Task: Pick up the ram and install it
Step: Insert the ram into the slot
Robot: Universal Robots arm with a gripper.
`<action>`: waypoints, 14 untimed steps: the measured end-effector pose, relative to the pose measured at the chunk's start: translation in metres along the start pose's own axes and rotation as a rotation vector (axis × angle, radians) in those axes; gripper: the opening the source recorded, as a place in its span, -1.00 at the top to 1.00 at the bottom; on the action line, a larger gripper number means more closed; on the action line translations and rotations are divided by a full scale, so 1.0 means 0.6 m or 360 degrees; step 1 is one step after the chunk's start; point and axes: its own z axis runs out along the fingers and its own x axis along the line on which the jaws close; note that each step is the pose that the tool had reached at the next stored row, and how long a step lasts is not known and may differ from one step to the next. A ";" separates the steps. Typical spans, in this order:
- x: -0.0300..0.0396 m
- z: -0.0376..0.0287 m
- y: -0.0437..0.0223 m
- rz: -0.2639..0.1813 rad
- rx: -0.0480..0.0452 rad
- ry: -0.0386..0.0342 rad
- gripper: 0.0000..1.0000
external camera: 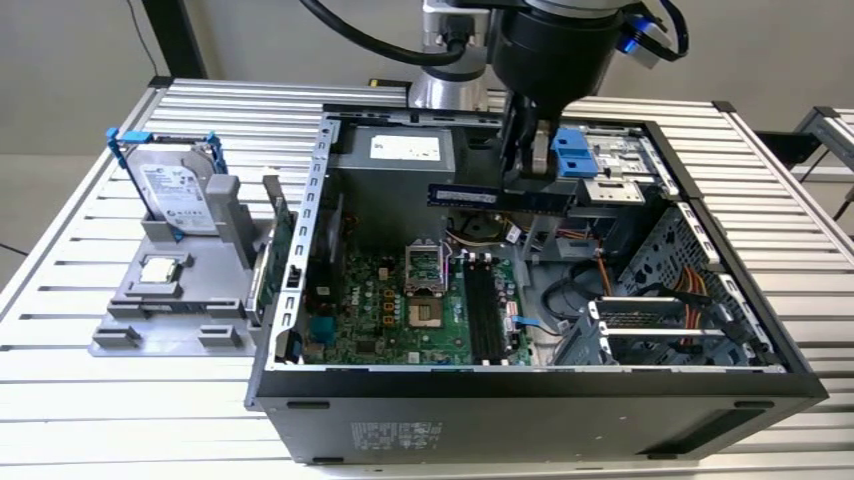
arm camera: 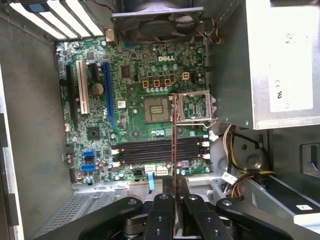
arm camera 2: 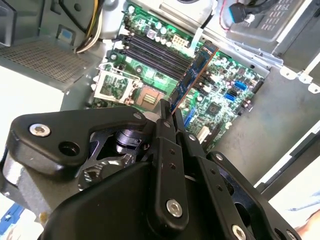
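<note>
Holding the ram above the open case.
The jaws grip the stick by its upper edge; it hangs level over the motherboard, well apart from the black slots, and both wrist views show it above the board. On the surface, at the exterior view's left, a grey holder carries an upright hard drive and a flat-lying processor.
</note>
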 end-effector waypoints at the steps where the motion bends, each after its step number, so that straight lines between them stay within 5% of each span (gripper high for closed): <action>1: -0.003 0.000 0.000 0.0000 0.0000 0.0000 1.00; 14: -0.044 0.001 0.005 -0.0018 0.0000 0.0000 1.00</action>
